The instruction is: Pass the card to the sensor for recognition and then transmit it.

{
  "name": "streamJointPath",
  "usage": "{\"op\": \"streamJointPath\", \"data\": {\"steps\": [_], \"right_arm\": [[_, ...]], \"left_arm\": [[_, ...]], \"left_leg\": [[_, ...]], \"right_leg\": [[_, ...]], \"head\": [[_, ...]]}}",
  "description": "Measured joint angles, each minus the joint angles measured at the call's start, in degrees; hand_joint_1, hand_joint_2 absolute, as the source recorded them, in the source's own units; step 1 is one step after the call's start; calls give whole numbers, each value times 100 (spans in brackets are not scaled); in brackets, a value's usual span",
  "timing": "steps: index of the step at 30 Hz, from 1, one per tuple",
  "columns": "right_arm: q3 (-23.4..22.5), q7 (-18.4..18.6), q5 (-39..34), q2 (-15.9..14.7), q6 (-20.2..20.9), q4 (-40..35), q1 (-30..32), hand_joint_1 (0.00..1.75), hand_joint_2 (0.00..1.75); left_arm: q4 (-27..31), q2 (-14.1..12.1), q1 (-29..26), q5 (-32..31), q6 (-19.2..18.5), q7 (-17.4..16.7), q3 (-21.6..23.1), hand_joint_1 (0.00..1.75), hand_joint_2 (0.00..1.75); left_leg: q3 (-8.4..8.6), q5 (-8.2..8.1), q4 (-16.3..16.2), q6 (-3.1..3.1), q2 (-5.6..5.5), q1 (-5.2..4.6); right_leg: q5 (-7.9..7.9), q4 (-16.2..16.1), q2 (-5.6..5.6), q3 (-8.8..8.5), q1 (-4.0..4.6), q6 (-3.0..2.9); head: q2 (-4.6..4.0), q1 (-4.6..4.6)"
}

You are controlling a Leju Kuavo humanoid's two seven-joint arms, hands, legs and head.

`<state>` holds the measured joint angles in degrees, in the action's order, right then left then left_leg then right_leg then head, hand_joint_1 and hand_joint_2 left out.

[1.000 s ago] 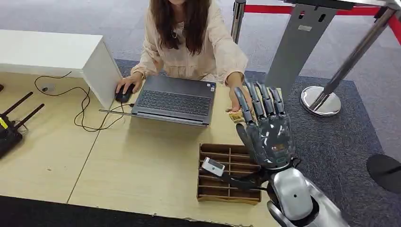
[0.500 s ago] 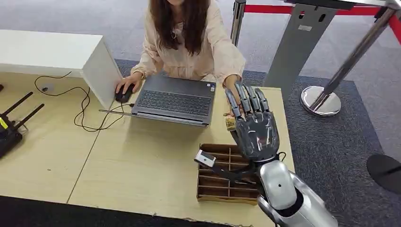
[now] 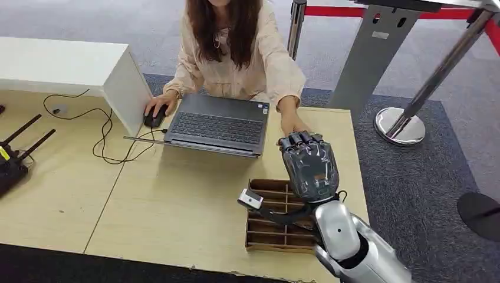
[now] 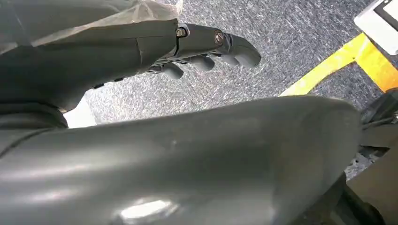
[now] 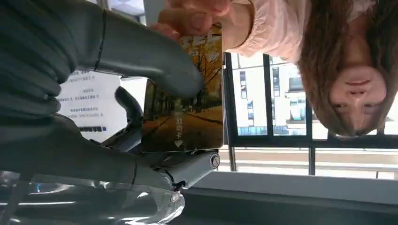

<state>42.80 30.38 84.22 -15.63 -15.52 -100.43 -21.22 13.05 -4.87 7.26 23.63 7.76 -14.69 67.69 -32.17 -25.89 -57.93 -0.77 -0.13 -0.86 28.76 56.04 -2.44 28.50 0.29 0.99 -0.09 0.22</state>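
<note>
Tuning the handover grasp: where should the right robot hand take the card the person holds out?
Pinch the card's free half, thumb on one flat face, fingers behind. The person's hand holds the far edge, so approach from the opposite, open edge.

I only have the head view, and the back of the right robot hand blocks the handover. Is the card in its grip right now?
Observer: Yes. In the right wrist view the card sits between the thumb and a finger of the right robot hand.
Operator: Does the person have it too?
Observer: The person's hand pinches the card's far end, so both hold it.
Operator: And the other arm? I can't find it.
Observer: The left robot hand hangs over grey carpet with nothing in it.
</note>
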Motion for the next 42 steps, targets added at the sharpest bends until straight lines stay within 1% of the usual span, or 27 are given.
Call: {"op": "streamJointPath", "data": {"steps": [10, 13, 16, 21, 23, 26, 28, 31, 36, 39, 42], "right_arm": [[11, 39, 48, 17, -160, 50, 65, 175, 175], [9, 39, 98, 50, -278, 28, 80, 175, 175], [7, 39, 173, 74, -429, -158, 98, 175, 175], [0, 39, 258, 101, -522, -448, 106, 175, 175], [-7, 35, 291, 103, -750, -641, 134, 175, 175], [-44, -4, 319, 101, -1077, -1160, 213, 175, 175], [-111, -148, 321, 98, -1252, -1577, 331, 175, 175], [-251, -385, 323, 96, -1399, -2100, 589, 175, 175], [-418, -584, 321, 92, -1701, -2665, 937, 175, 175], [-437, -545, 321, 111, -2010, -2837, 1138, 175, 175], [-422, -297, 249, 127, -2359, -2957, 1303, 175, 175]], "left_arm": [[0, 2, 0, -7, 22, -59, 0, 0, 0], [0, 2, -1, -2, 28, -72, -2, 0, 0], [0, 2, -4, 18, 52, -92, -2, 0, 0], [0, 2, -7, 24, 59, -105, -2, 0, 0], [0, 2, -9, 61, 68, -114, -11, 0, 0], [0, 6, -16, 140, 89, -127, -26, 0, 0], [0, 11, -27, 162, 105, -138, -39, 0, 0], [0, 20, -36, 199, 107, -155, -63, 0, 0], [0, 41, -36, 238, 114, -168, -118, 0, 0], [0, 52, -40, 277, 127, -168, -164, 0, 0], [0, 70, -41, 350, 170, -168, -201, 0, 0]], "left_leg": [[0, 0, 0, 0, 0, 0], [1, 0, 0, 0, 0, 0], [1, 0, 0, 0, 0, 0], [2, 0, 0, 0, 1, 0], [2, 0, -1, 0, 1, 0], [3, 0, -1, 0, 0, 0], [3, -1, -1, 0, 1, 0], [2, -1, 0, 0, 0, 0], [5, -1, 0, 0, 0, 0], [6, -1, 0, 0, 0, 0], [7, -1, 0, 0, 0, 0]], "right_leg": [[0, 0, 0, 1, 0, 0], [0, 0, 0, 0, 0, 0], [0, 0, 0, 0, 0, 0], [0, 0, 0, 0, 0, 0], [0, 0, 0, 0, 0, 0], [0, 0, 0, 1, -1, 0], [0, 0, 0, 1, -1, 0], [0, 0, 0, 2, -1, 0], [0, 0, 1, 0, -1, 0], [0, 0, 1, -1, 0, 0], [0, 0, 1, -2, -1, 0]], "head": [[0, 2], [0, 2], [0, 2], [0, 2], [0, 2], [0, 2], [0, 2], [0, 2], [0, 2], [0, 2], [0, 2]]}}
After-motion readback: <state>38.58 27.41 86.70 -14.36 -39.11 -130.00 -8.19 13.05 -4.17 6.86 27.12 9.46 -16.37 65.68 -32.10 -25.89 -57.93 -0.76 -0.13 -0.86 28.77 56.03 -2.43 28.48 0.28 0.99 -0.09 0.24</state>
